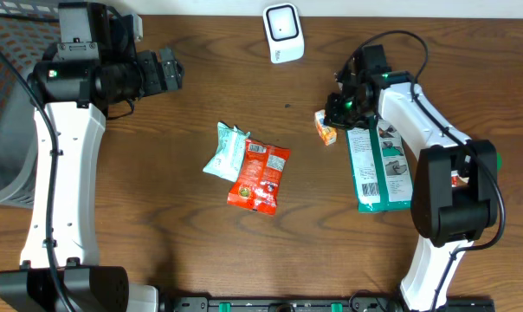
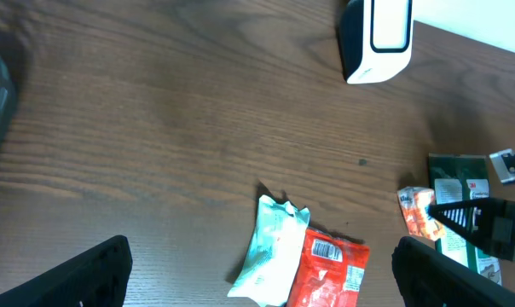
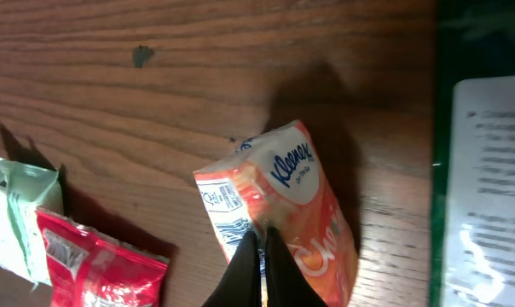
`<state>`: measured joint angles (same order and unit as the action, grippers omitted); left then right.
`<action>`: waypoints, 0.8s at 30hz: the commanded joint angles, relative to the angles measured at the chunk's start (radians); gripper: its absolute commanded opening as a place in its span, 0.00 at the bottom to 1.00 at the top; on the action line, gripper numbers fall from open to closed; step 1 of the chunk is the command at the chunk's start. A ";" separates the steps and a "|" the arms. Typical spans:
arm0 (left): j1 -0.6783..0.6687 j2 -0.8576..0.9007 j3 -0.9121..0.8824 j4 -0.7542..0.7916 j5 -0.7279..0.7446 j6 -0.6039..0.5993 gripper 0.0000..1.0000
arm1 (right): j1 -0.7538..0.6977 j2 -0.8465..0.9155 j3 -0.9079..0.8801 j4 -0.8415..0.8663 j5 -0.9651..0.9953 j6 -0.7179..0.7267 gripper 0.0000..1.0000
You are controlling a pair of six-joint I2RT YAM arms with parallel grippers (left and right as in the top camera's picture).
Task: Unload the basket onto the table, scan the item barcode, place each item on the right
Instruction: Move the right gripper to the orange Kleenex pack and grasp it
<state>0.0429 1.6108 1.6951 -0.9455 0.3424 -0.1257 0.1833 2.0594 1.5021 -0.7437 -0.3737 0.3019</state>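
Closed right fingers pinch the Kleenex pack

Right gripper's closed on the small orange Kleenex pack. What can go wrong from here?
1. Weak grip: the right gripper looks shut on just the edge of the small orange Kleenex tissue pack. The soft wrapper may slip or swing on the lift.
2. Bad read: the barcode is on the pack's left side, so it may end up facing away from the white barcode scanner.
3. The flat green package lies close beside the pack and could get dragged.
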 commanded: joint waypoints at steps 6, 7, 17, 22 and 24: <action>0.000 0.003 0.011 -0.004 0.009 0.010 0.97 | 0.072 -0.006 -0.015 0.000 -0.180 -0.047 0.11; 0.000 0.003 0.011 -0.004 0.009 0.010 0.97 | 0.075 -0.006 -0.014 0.000 -0.198 -0.058 0.13; 0.000 0.003 0.011 -0.004 0.009 0.010 0.97 | 0.037 -0.115 0.029 -0.015 -0.226 -0.098 0.39; 0.000 0.003 0.011 -0.004 0.009 0.010 0.97 | -0.004 -0.124 0.027 -0.051 -0.158 -0.110 0.47; 0.000 0.003 0.011 -0.004 0.009 0.010 0.97 | -0.013 -0.109 0.022 -0.053 -0.149 -0.147 0.48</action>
<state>0.0429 1.6108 1.6951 -0.9455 0.3424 -0.1257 0.1864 1.9423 1.5166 -0.7910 -0.5560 0.2054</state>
